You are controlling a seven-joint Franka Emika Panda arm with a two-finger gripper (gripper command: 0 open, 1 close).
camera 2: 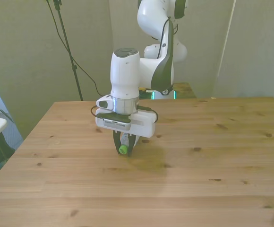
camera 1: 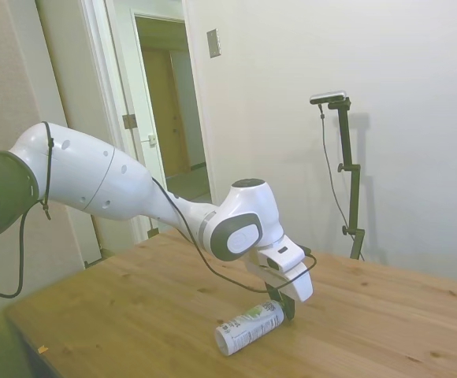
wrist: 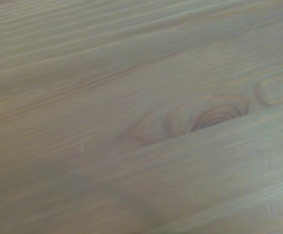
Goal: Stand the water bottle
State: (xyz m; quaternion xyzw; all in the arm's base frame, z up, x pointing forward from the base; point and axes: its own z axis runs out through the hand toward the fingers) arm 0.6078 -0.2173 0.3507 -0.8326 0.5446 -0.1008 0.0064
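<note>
- Your water bottle (camera 1: 250,327) lies on its side on the wooden worktop (camera 1: 134,315), not yet stood. In the side view its flat base points toward 8 o'clock and its neck runs up toward 2 o'clock, under the arm's end.
- In the front view you see the bottle end-on: the green cap (camera 2: 123,150) faces the camera, low between the two dark fingers.
- Your gripper (camera 2: 124,144) is down at the cap end, fingers narrow and set either side of the neck. They look closed on it, or very nearly. You cannot confirm firm contact from these views, so treat the hold as unproven.
- Main risk: the grip sits at the very end of a round, smooth bottle. If you lift or swing from there, the heavier body can pivot in the fingers or slip out and drop back onto the worktop.
- Second risk: a thin neck and cap give little surface. Squeeze off-centre and the bottle may squirt sideways and roll away, since nothing near it would stop a roll.
- Third risk: the fingertips sit very close to the wood. Any further descent could jam them into the worktop.
- Fourth risk: when you tip it upright, releasing before the base sits flat would probably topple it again.
- The wrist view shows only blurred wood grain and a knot (wrist: 214,114), so it gives you no check on the grip.
</note>
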